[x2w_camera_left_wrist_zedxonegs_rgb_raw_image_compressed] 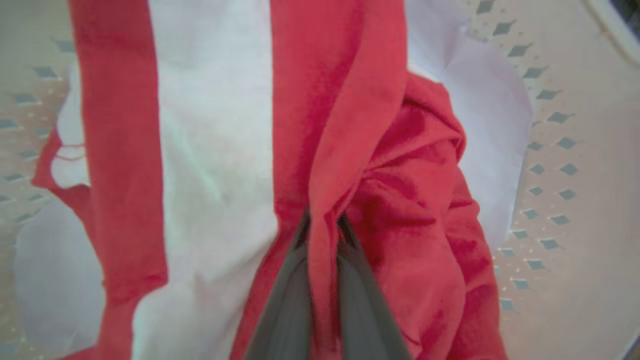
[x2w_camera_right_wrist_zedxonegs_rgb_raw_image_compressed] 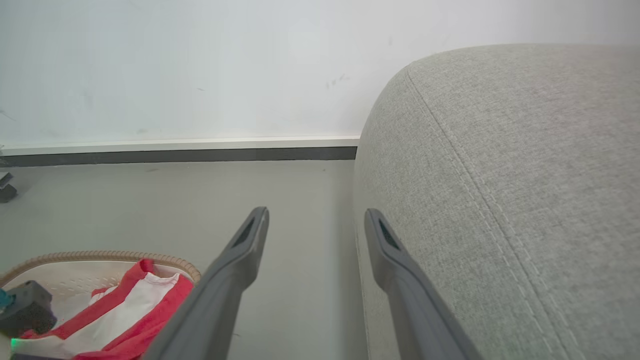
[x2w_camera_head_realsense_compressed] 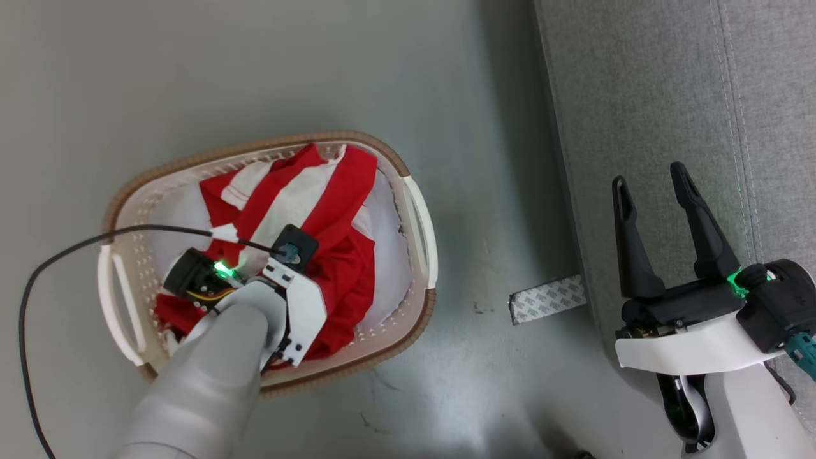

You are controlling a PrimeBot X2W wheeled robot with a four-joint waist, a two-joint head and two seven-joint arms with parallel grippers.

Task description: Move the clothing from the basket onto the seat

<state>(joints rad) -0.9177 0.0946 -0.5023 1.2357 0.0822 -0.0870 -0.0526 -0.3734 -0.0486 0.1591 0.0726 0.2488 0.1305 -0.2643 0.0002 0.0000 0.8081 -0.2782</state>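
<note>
The red and white clothing (x2w_camera_head_realsense_compressed: 331, 204) lies heaped in the cream basket (x2w_camera_head_realsense_compressed: 422, 236) with the brown rim, on the floor at the left. My left arm reaches down into the basket. In the left wrist view my left gripper (x2w_camera_left_wrist_zedxonegs_rgb_raw_image_compressed: 324, 222) is shut on a fold of the red clothing (x2w_camera_left_wrist_zedxonegs_rgb_raw_image_compressed: 350, 125), the fabric pinched between both fingers. My right gripper (x2w_camera_head_realsense_compressed: 650, 175) stands open over the edge of the light grey seat (x2w_camera_head_realsense_compressed: 644, 83), nothing between its fingers. The right wrist view shows the right gripper (x2w_camera_right_wrist_zedxonegs_rgb_raw_image_compressed: 315, 215) beside the seat (x2w_camera_right_wrist_zedxonegs_rgb_raw_image_compressed: 500, 150), with the basket (x2w_camera_right_wrist_zedxonegs_rgb_raw_image_compressed: 100, 257) at lower left.
A pale sheet (x2w_camera_left_wrist_zedxonegs_rgb_raw_image_compressed: 480, 100) lines the basket under the clothing. A black cable (x2w_camera_head_realsense_compressed: 57, 258) loops from my left wrist over the basket rim. A strip of grey tape (x2w_camera_head_realsense_compressed: 548, 298) lies on the floor by the seat. A white wall with a skirting board (x2w_camera_right_wrist_zedxonegs_rgb_raw_image_compressed: 175, 147) stands behind.
</note>
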